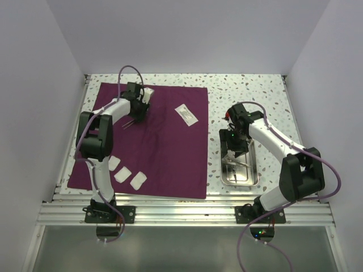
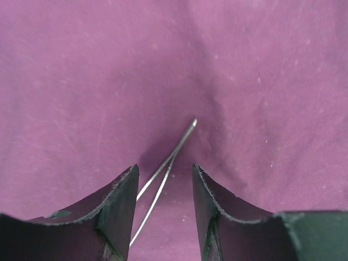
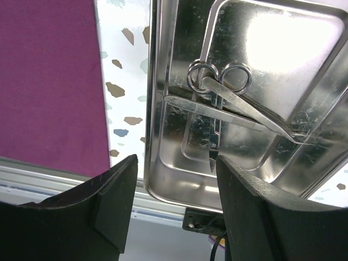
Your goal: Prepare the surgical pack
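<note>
The surgical pack's maroon cloth (image 1: 170, 153) lies spread flat on the left of the table. My left gripper (image 1: 138, 112) hovers low over its far left part, open. Thin metal tweezers (image 2: 182, 140) lie on the cloth (image 2: 81, 81) between the fingers, nearer the left finger and not pinched. The steel tray (image 1: 255, 167) sits right of the cloth. My right gripper (image 1: 235, 148) hangs open above it. In the right wrist view the tray (image 3: 154, 109) holds scissors (image 3: 231, 98) and forceps (image 3: 217, 112). Three white pads (image 1: 122, 174) lie at the cloth's near left.
A white packet (image 1: 186, 114) lies on the cloth's far middle. Another white piece (image 1: 149, 92) shows by the left gripper. White walls close in the speckled table (image 1: 249, 90) on three sides. An aluminium rail (image 1: 181, 212) runs along the near edge.
</note>
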Controlling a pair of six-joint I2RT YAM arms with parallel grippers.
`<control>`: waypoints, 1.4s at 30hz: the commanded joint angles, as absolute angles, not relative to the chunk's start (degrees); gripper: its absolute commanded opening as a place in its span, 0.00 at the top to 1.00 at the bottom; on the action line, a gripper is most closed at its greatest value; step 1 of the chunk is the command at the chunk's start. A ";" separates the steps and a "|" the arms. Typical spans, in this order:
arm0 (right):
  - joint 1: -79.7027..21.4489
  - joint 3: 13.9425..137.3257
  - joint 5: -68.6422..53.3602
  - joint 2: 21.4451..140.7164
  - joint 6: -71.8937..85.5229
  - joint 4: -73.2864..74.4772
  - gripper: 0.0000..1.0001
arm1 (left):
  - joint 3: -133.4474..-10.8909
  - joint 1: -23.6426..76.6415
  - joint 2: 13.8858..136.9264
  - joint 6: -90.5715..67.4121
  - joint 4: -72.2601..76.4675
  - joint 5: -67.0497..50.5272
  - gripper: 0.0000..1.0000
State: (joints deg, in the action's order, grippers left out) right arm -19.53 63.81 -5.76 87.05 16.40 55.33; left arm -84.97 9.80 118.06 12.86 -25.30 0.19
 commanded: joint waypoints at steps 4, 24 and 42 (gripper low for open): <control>-19.51 62.93 -7.47 86.92 16.17 53.88 0.36 | -82.97 9.23 118.03 12.39 -23.90 -0.18 0.53; -19.51 66.88 -7.91 86.66 16.00 55.72 0.36 | -90.69 9.14 115.14 5.19 -32.25 7.29 1.00; -20.21 74.70 -34.54 87.89 38.14 39.29 0.36 | -64.08 25.11 88.60 -33.21 -5.11 -31.99 1.00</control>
